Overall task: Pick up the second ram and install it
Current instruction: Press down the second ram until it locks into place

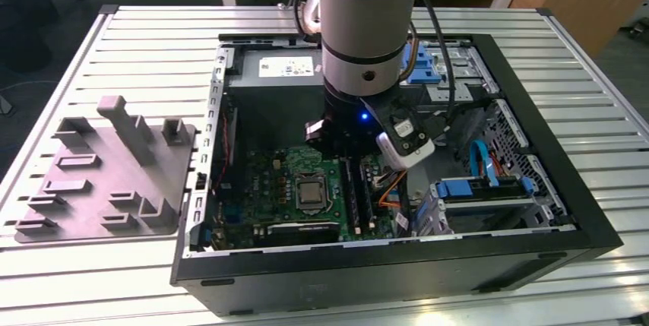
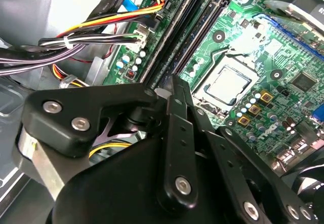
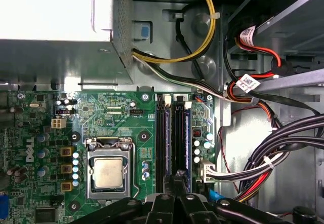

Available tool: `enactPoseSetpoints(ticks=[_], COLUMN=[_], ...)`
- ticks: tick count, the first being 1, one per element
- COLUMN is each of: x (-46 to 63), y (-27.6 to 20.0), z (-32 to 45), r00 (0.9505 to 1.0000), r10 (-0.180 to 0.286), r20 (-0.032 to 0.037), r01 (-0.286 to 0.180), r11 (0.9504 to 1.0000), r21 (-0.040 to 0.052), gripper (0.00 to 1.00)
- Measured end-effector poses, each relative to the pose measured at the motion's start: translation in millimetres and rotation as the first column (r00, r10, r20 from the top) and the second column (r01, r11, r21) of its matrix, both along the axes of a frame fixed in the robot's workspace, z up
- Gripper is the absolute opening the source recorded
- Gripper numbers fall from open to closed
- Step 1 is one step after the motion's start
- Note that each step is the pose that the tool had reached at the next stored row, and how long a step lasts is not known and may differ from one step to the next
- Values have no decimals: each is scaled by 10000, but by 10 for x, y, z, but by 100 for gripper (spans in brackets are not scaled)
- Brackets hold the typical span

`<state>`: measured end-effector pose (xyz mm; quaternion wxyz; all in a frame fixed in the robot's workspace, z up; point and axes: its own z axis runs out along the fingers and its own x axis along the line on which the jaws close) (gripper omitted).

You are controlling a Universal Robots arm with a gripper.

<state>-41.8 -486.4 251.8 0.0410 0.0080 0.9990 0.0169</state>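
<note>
The second ram (image 3: pixel 183 138) is a long dark strip standing on edge in the motherboard slot nearer the cable bundle, also seen in the second wrist view (image 2: pixel 174 31). A second dark strip (image 3: pixel 161 138) runs parallel beside it, on the processor side. My gripper (image 3: pixel 177 179) is shut, its black fingers pressed together with the tips down on the middle of the second ram (image 2: pixel 173 82). I cannot tell whether the tips clasp the stick or only rest on it. In the exterior view the arm's wrist (image 1: pixel 365 75) stands over the green motherboard (image 1: pixel 294 181) inside the open case.
The processor socket (image 3: pixel 108 172) lies beside the slots. Yellow, red and black cable bundles (image 3: pixel 273 158) crowd the other side. The grey power supply (image 1: pixel 273 68) sits at the case's far end, drive bays (image 1: pixel 487 189) at the exterior view's right. A grey parts tray (image 1: pixel 102 181) lies outside the case.
</note>
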Motion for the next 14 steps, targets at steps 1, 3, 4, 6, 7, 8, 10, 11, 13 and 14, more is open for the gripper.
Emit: enactPoseSetpoints(ticks=[1, 3, 4, 6, 7, 8, 10, 11, 13, 14], x=[0, 0, 0, 1, 3, 5, 6, 6, 6, 6], y=[0, 0, 0, 0, 1, 0, 0, 0, 0, 2], z=[0, 0, 0, -1, -2, -3, -2, -2, -3, -4], r00=[10000, 10000, 10000, 10000, 9999, 9997, 9993, 9993, 9993, 9993], r10=[0, 0, 0, 1, 2, 1, 0, 0, 0, -1], r20=[0, -1, -1, -22, -119, -256, -365, -367, -369, -369], r01=[0, 0, 0, -1, -2, -1, 0, 0, 0, 1], r11=[10000, 10000, 10000, 10000, 10000, 10000, 10000, 10000, 10000, 10000], r21=[0, 0, 0, 1, 3, 5, 3, 3, 4, 7], gripper=[10, 10, 10, 10, 10, 10, 10, 10, 10, 10])
